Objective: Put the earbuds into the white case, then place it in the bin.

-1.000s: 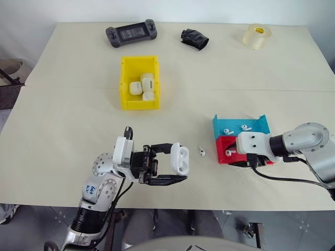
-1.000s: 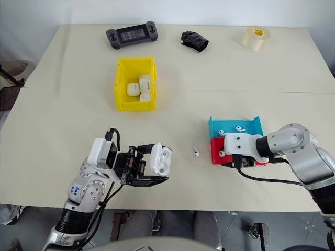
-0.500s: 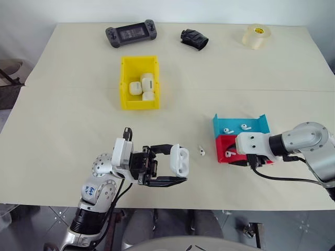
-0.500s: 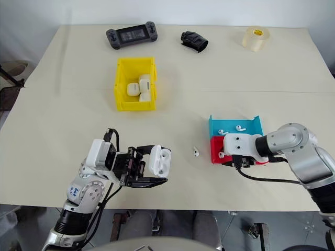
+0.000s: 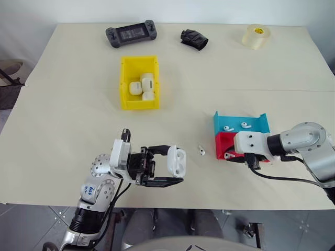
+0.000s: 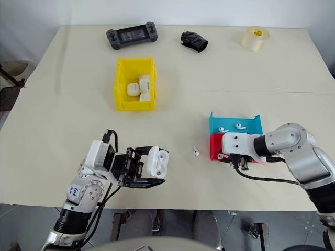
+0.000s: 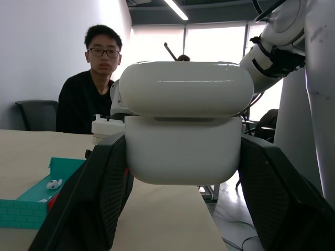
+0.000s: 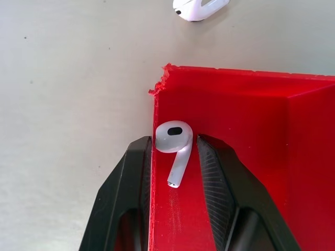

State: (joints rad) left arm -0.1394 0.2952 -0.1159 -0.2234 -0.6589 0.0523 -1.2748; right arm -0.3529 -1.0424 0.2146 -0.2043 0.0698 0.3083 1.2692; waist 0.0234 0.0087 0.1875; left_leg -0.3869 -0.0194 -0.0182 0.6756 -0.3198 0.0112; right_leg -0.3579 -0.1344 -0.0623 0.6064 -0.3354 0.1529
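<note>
Presently, the small glossy white earbud case point(image 5: 176, 160) is clamped, lid open, in the left hand point(image 5: 168, 165) above the near edge of the beige surface point(image 5: 68, 120). The right hand point(image 8: 175, 172) is open around 1 tiny white earbud point(image 8: 174, 144) at the red tray's point(image 8: 246, 130) corner. Another earbud point(image 5: 201, 151) lies loose between case and tray. The bright yellow plastic bin point(image 5: 125, 83) sits farther back, holding other white cases.
</note>
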